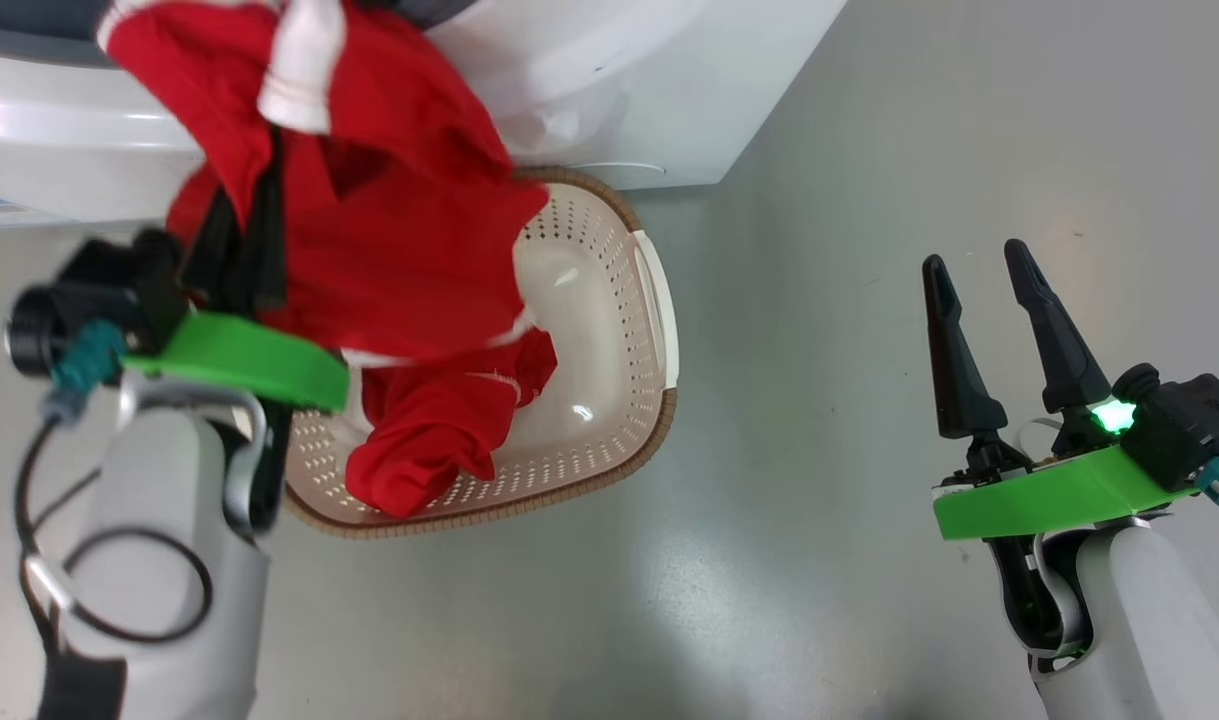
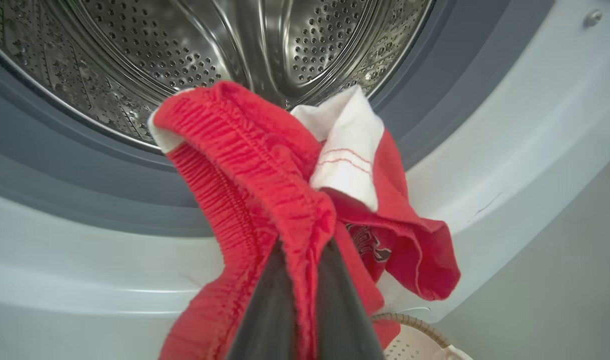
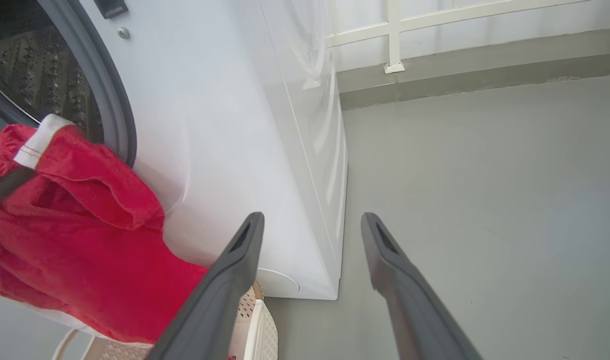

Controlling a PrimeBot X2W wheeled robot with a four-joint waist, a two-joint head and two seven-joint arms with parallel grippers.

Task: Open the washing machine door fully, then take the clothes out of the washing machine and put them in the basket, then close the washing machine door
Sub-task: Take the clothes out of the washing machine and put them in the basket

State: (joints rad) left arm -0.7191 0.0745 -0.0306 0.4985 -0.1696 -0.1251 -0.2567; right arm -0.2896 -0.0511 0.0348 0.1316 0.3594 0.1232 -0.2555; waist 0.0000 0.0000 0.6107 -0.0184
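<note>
The left tool (image 1: pixel 244 245) reaches forward, pinched tight on the clothes (image 1: pixel 409 250), while the right tool (image 1: pixel 975 257) stands spread wide.

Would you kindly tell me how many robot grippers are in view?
2. The left gripper, jaws shut on the clothes, dangles them into the basket before the washing machine; the right gripper, jaws open, is over the floor to the basket's right.

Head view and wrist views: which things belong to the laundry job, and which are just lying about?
Job in hand:
- clothes, hanging over the basket
- washing machine, right behind the basket
- left gripper, jaws shut on the clothes
- right gripper, jaws open and empty

Just there:
- white railing
- grey floor
</note>
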